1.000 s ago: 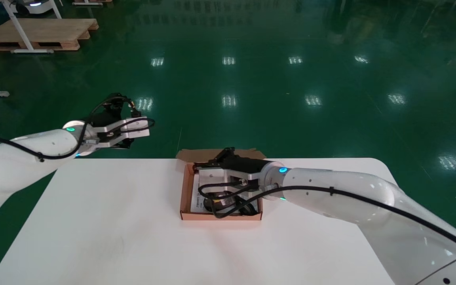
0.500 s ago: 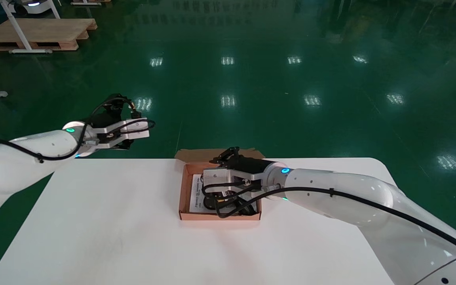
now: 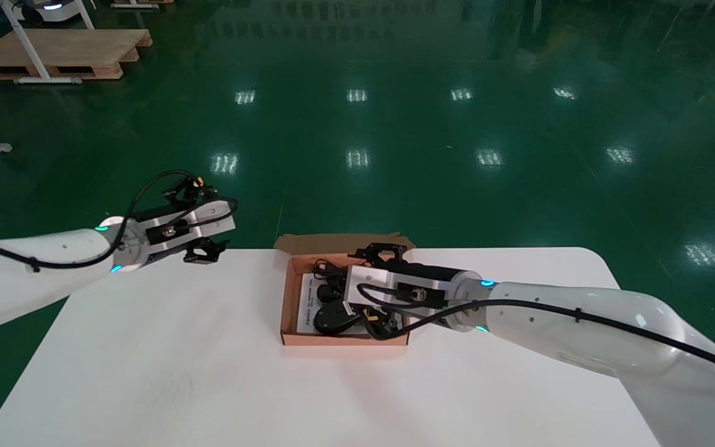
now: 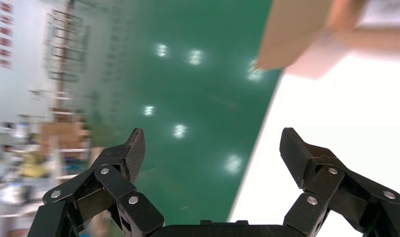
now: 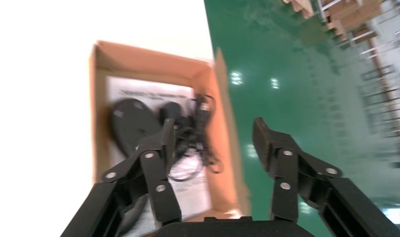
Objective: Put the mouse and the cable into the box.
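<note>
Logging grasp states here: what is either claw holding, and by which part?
Nothing. The right claw hangs open over the box, with the mouse and cable lying inside; the left claw is open and empty too.

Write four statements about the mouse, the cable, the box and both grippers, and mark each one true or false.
1. The mouse lies inside the box. True.
2. The cable lies in the box, next to the mouse. True.
3. The right gripper is shut on the cable. False: its jaws are open and empty, near the box's far edge.
4. The left gripper hangs directly over the box. False: it is open near the far left corner of the table, well away from the box.
</note>
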You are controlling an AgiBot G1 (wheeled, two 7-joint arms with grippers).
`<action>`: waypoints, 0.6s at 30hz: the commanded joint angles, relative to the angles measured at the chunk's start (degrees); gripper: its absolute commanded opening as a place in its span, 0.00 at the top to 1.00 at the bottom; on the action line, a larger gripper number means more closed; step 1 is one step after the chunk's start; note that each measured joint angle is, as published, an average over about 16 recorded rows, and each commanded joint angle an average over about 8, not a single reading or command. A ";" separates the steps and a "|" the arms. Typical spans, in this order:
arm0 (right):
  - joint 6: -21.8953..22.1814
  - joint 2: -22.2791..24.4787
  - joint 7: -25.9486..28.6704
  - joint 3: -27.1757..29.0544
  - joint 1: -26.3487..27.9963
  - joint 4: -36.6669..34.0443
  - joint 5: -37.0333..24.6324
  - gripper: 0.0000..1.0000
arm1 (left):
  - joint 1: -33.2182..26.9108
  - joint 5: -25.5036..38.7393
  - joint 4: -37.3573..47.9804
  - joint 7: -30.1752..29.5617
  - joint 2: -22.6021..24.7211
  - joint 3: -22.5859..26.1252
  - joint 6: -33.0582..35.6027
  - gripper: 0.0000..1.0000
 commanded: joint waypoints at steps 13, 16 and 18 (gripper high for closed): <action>-11.82 9.97 7.29 7.16 -5.80 7.42 13.87 0.00 | 7.89 -13.75 -11.84 -5.86 -7.89 -9.94 16.39 0.00; -14.34 12.10 8.85 8.69 -7.04 9.00 16.84 0.00 | 9.58 -16.68 -14.37 -7.12 -9.58 -12.06 19.89 0.00; -16.02 13.51 9.88 9.71 -7.86 10.06 18.80 0.00 | 10.70 -18.63 -16.05 -7.95 -10.70 -13.47 22.22 0.00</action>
